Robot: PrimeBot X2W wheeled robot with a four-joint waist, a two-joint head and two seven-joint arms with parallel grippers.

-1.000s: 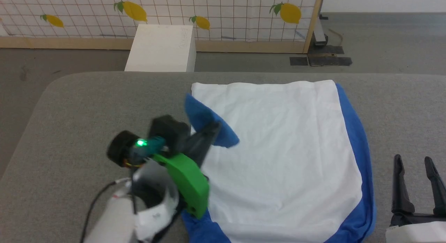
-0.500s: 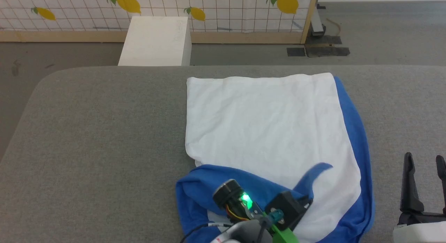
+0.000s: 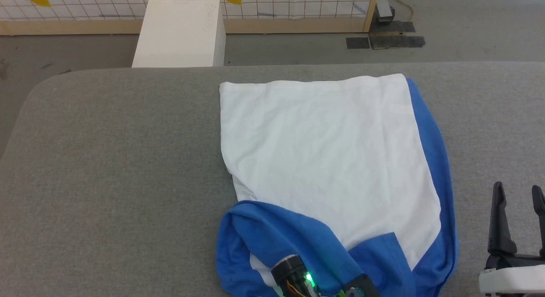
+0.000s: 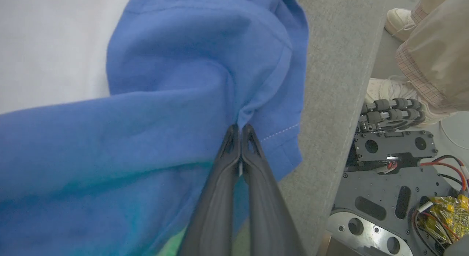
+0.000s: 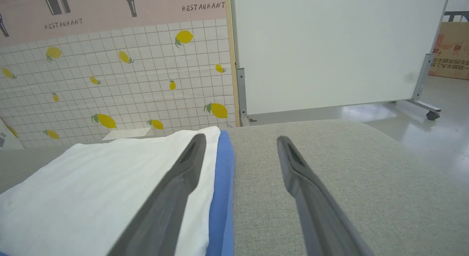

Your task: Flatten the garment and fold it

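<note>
Head view: the shirt [image 3: 328,152] lies on the grey tabletop [image 3: 119,169], its white body spread fairly flat across the middle. A blue sleeve [image 3: 431,152] runs down the shirt's right edge, tucked partly under the white. At the near end a blue fold [image 3: 294,241] is heaped over the white body, with a strip of white showing inside its curl. The left arm [image 3: 298,282] shows at the bottom edge, a green light on it, lying over that blue fold; its fingers are hidden here. The right hand [image 3: 517,189] stands at the lower right with its two dark fingers apart, above bare tabletop and near the sleeve without touching it. Beyond the tabletop's far edge a white box [image 3: 179,33] sits on the floor [image 3: 468,41], in front of a tiled wall [image 3: 276,1].

Left wrist view: the left hand [image 4: 240,129] has its fingers pressed together on a pinch of the blue cloth, which puckers at the tips. A stitched hem lies just right of the fingers, near the tabletop's edge. Past that edge are the robot's dark base [image 4: 395,149], with wires, and a person [image 4: 432,47] in pale trousers and light shoes.

Right wrist view: the right hand's fingers are spread wide with nothing between them, well above the tabletop. The shirt's blue edge lies just beside the left finger, the white body beyond it. A whiteboard [image 5: 329,47] stands behind the tabletop.
</note>
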